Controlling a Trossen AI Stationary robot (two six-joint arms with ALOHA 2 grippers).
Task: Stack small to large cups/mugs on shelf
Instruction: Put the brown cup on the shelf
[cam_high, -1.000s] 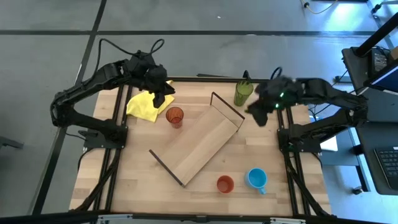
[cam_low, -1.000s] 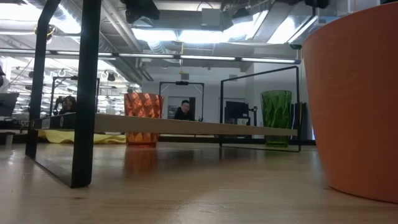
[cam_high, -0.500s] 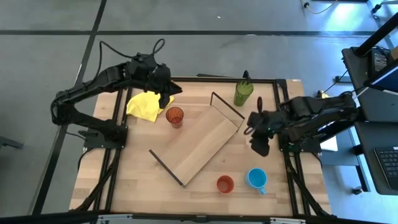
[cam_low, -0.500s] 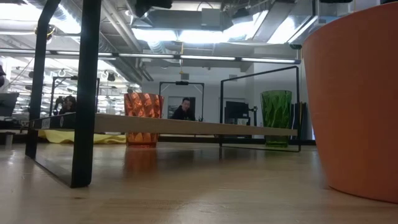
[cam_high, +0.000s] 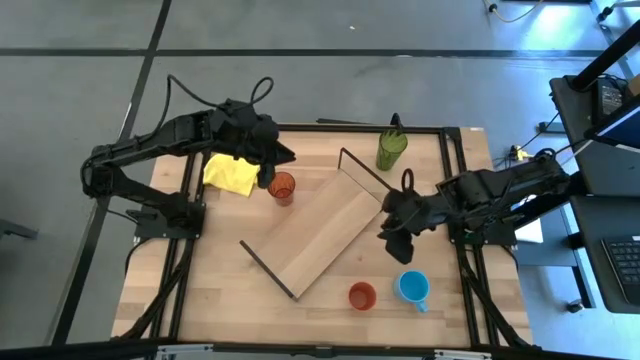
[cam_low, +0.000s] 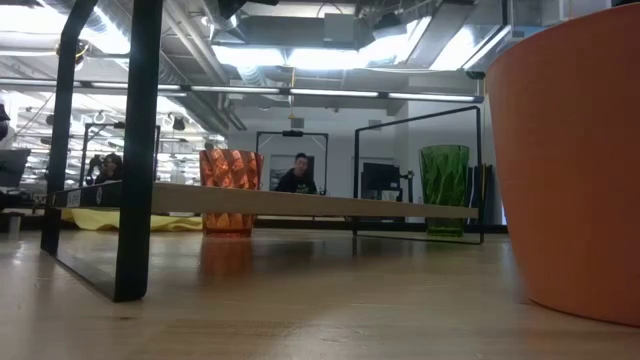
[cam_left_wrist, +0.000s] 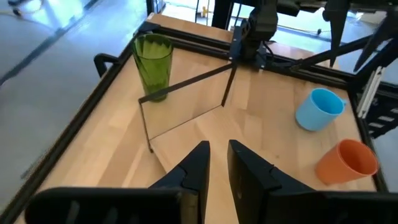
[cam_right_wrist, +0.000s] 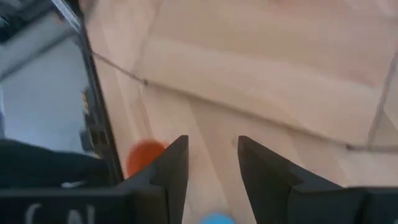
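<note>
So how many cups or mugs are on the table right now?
4: green tumbler at the far edge, orange-red tumbler beside the yellow cloth, short orange-red cup and blue mug near the front edge. None looks hidden.

Green tumbler (cam_high: 391, 148), light blue mug (cam_high: 412, 287), yellow cloth (cam_high: 230, 173)

A grey floor (cam_high: 90, 40) with dark seam lines surrounds the wooden tabletop (cam_high: 220, 280). At the right edge stands a desk (cam_high: 600, 100) with a keyboard (cam_high: 625, 270). Across the room, an open ceiling carries pipes and bright strip lights (cam_low: 330, 55). A dark door frame (cam_low: 291, 135) stands far back, with a person (cam_low: 297, 177) seated before it.
</note>
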